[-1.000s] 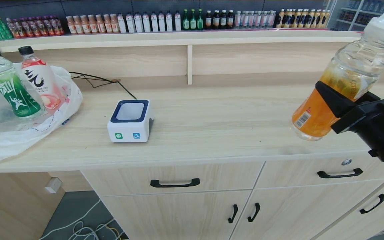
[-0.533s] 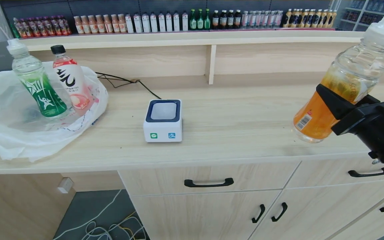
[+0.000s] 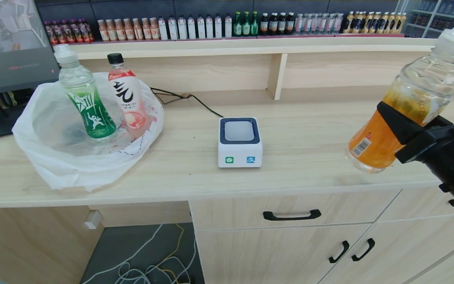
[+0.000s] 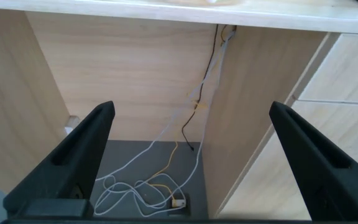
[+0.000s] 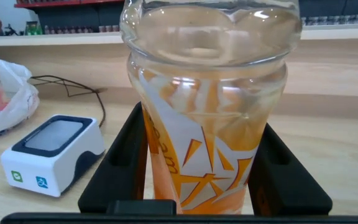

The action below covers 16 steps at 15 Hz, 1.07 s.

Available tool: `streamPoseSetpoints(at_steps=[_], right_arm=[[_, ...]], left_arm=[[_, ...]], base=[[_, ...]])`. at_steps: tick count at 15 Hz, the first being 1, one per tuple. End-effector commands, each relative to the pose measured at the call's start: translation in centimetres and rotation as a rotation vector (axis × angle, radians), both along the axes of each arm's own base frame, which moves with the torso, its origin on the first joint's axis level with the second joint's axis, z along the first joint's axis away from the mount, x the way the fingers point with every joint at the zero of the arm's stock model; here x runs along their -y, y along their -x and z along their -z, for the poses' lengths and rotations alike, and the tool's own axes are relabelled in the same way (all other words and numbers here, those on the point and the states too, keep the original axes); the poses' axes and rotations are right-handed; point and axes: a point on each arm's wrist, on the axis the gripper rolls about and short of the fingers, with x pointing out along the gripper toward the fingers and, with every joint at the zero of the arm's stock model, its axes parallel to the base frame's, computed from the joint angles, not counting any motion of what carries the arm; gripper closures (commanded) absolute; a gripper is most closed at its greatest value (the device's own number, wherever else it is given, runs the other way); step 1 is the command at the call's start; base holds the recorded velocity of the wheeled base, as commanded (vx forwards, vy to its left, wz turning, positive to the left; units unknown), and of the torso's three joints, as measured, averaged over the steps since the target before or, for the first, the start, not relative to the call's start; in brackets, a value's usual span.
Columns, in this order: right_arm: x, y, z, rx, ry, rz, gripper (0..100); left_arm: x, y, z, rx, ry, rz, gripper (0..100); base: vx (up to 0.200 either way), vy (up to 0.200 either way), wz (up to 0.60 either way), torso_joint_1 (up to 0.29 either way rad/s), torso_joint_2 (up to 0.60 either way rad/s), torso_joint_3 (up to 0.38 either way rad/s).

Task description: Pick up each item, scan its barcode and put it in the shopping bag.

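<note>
Right pincer clamped on a tilted orange bottle above the desk, well to the scanner's right; its barcode sits low, on the scanner's side.

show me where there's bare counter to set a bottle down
Widest bare counter: between the scanner and the orange bottle held in the right gripper. A narrower gap: between scanner and shopping bag; a cable crosses behind it. The bag side is crowded, with the green bottle and pink bottle standing in it.
</note>
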Motion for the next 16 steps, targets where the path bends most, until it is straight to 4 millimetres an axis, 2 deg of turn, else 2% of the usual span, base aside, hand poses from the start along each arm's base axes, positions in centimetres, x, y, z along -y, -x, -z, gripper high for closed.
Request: streamPoseSetpoints(at_steps=[1, 8, 12, 16], right_arm=[[0.0, 0.9, -0.3, 0.005, -0.004, -0.015, 100], [0.0, 1.4, -0.9, 0.036, -0.023, -0.023, 100], [0.2, 2.0, -0.3, 0.013, -0.021, 0.005, 100], [0.2, 1.6, -1.7, 0.071, -0.008, 0.060, 100]], left_arm=[[0.0, 0.0, 0.0, -0.001, 0.000, 0.000, 0], [0.0, 0.0, 0.0, 0.000, -0.004, 0.000, 0], [0.0, 0.0, 0.0, 0.000, -0.009, 0.000, 0], [0.0, 0.0, 0.0, 0.002, -0.009, 0.000, 0]], base=[[0.000, 0.200, 0.00, 0.002, 0.00, 0.007], [0.000, 0.200, 0.00, 0.002, 0.00, 0.004], [0.000, 0.000, 0.00, 0.000, 0.00, 0.000], [0.000, 0.000, 0.00, 0.000, 0.00, 0.000]])
